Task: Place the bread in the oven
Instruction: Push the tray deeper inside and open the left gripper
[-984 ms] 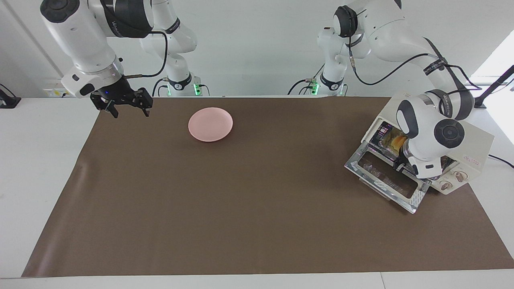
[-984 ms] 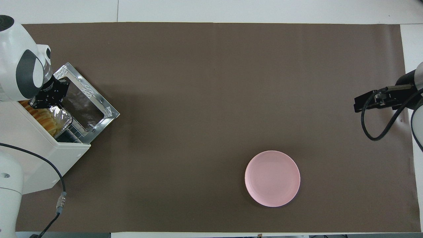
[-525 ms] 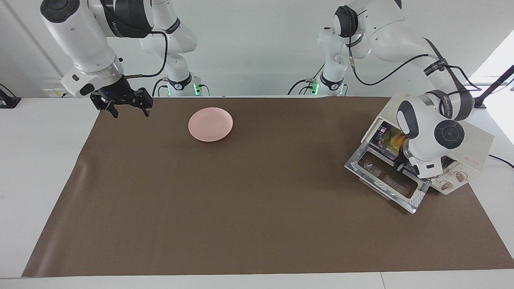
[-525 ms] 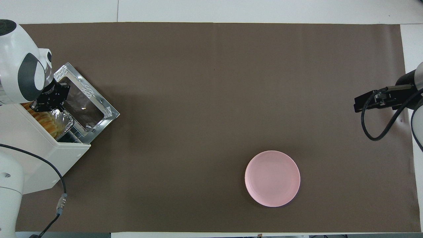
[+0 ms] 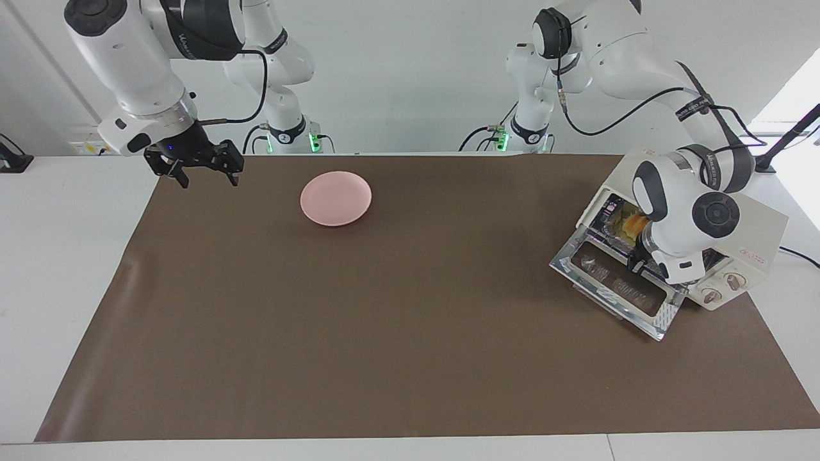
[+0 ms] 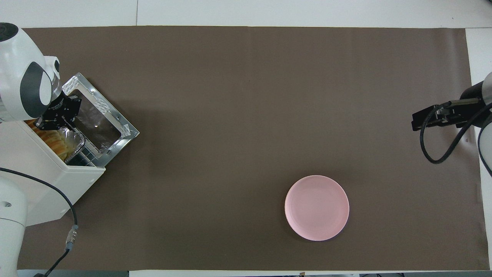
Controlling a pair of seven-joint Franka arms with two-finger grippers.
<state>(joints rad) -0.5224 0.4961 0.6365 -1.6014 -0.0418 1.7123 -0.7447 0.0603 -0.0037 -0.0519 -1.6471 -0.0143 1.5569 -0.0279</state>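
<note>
White counter (image 5: 38, 269) under a brown mat (image 5: 397, 307), white wall above. Facing view: left hand (image 5: 639, 261) sits at the mouth of the oven (image 5: 749, 237), over its dropped glass door (image 5: 615, 288); finger spread cannot be told. Bread (image 5: 635, 224) lies inside the oven, just past that hand. Right hand (image 5: 200, 171) hangs over the mat corner at its own arm's end, fingers wide, waiting; pink plate (image 5: 336, 198) well away from it.

Overhead view: left hand (image 6: 57, 115) at the oven (image 6: 42, 173) opening; bread (image 6: 50, 136) on a foil tray (image 6: 75, 140) directly below it. Right hand (image 6: 438, 117) well apart from the plate (image 6: 316, 207).
</note>
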